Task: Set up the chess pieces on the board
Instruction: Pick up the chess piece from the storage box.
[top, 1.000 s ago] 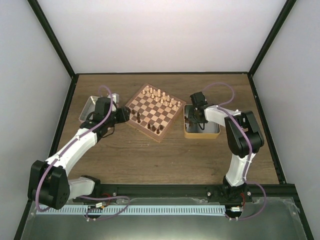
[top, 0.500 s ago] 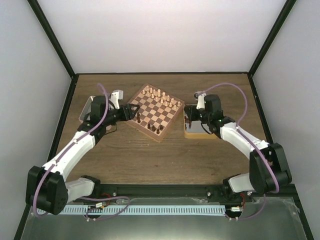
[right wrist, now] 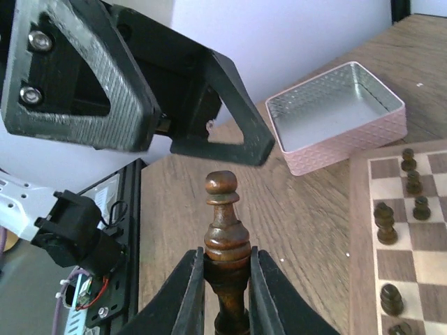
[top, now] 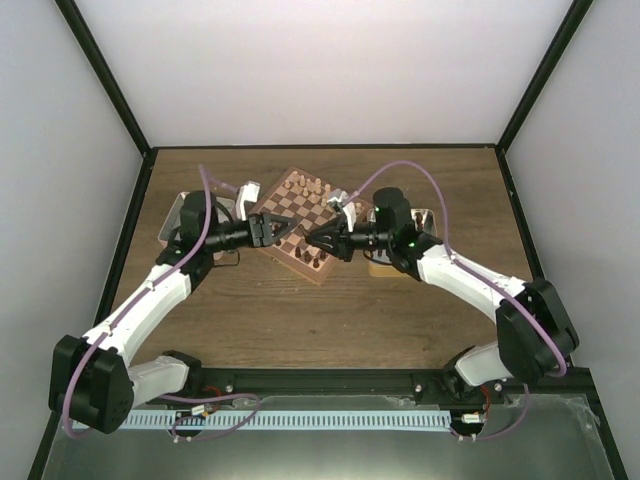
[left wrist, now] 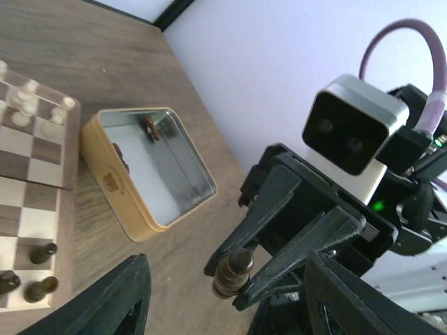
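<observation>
The board (top: pixel 312 208) lies mid-table, with pale pieces (top: pixel 315 187) along its far edge and a few dark chess pieces (top: pixel 310 258) near its front corner. My right gripper (top: pixel 312 240) hovers over the board, shut on a dark brown piece (right wrist: pixel 227 234) held by its lower stem, with its round head sticking out past the fingertips. My left gripper (top: pixel 280 232) faces it from the left, open and empty, its fingers (left wrist: pixel 122 296) wide apart. The held piece (left wrist: pixel 232 272) shows in line with the gap between them, a short way from the left gripper.
A gold tin (left wrist: pixel 150 209) with a few dark pieces inside sits right of the board, partly under my right arm (top: pixel 450 270). A pink metal tin (right wrist: pixel 339 115) sits left of the board. Dark pieces (right wrist: pixel 391 227) stand on the board's near squares.
My right gripper has left the gold tin and swung left over the board with a dark piece. My left gripper has moved right to face it.
</observation>
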Robot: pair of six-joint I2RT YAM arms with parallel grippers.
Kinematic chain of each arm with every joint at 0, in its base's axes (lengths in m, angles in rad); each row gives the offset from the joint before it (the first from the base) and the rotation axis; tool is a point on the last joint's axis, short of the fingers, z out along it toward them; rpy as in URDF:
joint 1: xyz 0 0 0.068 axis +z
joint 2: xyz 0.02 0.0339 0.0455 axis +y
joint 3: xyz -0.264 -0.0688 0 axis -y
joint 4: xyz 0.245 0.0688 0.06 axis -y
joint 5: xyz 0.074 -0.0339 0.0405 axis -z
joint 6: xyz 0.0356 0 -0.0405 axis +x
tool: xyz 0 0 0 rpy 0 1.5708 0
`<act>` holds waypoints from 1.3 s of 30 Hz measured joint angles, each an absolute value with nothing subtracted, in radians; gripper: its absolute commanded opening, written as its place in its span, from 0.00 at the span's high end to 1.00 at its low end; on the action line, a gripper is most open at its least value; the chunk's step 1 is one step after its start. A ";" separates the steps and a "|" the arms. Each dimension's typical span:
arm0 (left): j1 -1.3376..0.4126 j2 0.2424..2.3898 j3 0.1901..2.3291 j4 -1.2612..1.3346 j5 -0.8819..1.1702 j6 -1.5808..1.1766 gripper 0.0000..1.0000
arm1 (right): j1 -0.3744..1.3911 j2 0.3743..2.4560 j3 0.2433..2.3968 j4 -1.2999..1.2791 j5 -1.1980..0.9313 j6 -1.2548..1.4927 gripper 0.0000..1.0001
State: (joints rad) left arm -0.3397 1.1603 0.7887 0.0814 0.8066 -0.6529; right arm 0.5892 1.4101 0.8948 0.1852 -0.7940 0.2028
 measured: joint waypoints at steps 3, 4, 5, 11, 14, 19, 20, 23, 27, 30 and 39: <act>-0.340 1.160 0.789 0.068 0.856 -0.658 0.46 | 0.606 1.431 0.926 0.179 -0.829 0.176 0.94; -0.340 1.161 0.789 0.065 0.866 -0.662 0.49 | 0.607 1.436 0.933 0.173 -0.836 0.170 0.94; -0.340 1.163 0.789 0.064 0.878 -0.665 0.53 | 0.607 1.442 0.940 0.167 -0.842 0.164 0.94; -0.340 1.174 0.791 0.048 0.909 -0.666 0.57 | 0.615 1.464 0.956 0.143 -0.863 0.141 0.94; -0.340 1.180 0.792 0.038 0.911 -0.659 0.60 | 0.615 1.472 0.956 0.140 -0.872 0.132 0.94; -0.340 1.201 0.802 0.018 0.910 -0.643 0.63 | 0.617 1.488 0.973 0.127 -0.884 0.123 0.94; -0.340 1.207 0.805 0.013 0.909 -0.639 0.65 | 0.618 1.491 0.977 0.126 -0.886 0.122 0.94; -0.340 1.219 0.806 0.004 0.906 -0.627 0.69 | 0.619 1.502 0.988 0.120 -0.891 0.119 0.94; -0.340 1.227 0.806 -0.006 0.905 -0.619 0.79 | 0.620 1.516 0.993 0.116 -0.896 0.115 0.94; -0.340 1.227 0.809 -0.010 0.903 -0.611 0.90 | 0.620 1.525 0.996 0.112 -0.897 0.112 0.94; -0.343 1.219 0.815 -0.056 0.841 -0.554 0.96 | 0.620 1.529 1.003 0.072 -0.877 0.081 0.95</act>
